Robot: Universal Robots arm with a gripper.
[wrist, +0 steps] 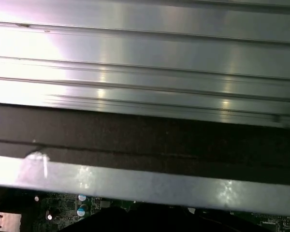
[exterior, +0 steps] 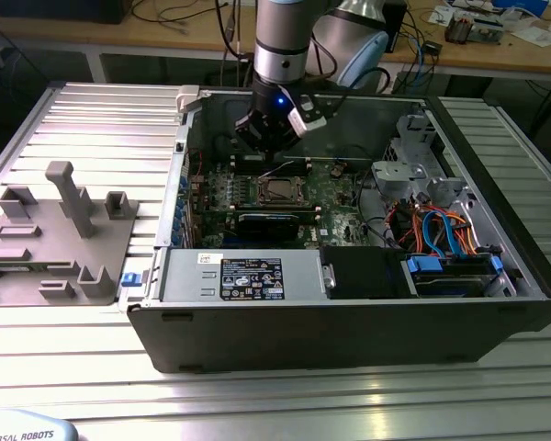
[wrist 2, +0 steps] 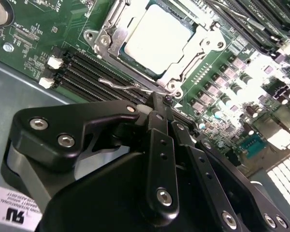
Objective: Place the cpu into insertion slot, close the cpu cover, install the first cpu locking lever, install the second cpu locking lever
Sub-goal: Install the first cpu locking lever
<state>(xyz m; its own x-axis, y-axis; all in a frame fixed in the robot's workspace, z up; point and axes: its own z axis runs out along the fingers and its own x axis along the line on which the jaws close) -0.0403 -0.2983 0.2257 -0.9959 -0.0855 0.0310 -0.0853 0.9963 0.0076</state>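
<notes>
My gripper (wrist 2: 157, 104) hangs low inside the open computer case (exterior: 349, 322), just over the green board (wrist 2: 38, 29). My jaws are pressed together. Their tips sit right at a thin silver lever (wrist 2: 128, 86), which runs along one side of the slot (wrist 2: 106, 41). I cannot tell if I am pinching the lever or only touching it.

The cpu (wrist 2: 157, 38) lies flat in the slot, with its pale grey top facing up. The cover (wrist 2: 183, 65) is down around it, and the cpu shows through its square window. In the exterior view, the cpu (exterior: 277, 191) sits in the middle of the board, and my gripper (exterior: 268, 158) is just behind it.

Long black memory slots (wrist 2: 94, 72) lie beside the lever. A grey tray (exterior: 60, 243) with odd shapes sits on the table (exterior: 257, 404), at the exterior view's left of the case.
</notes>
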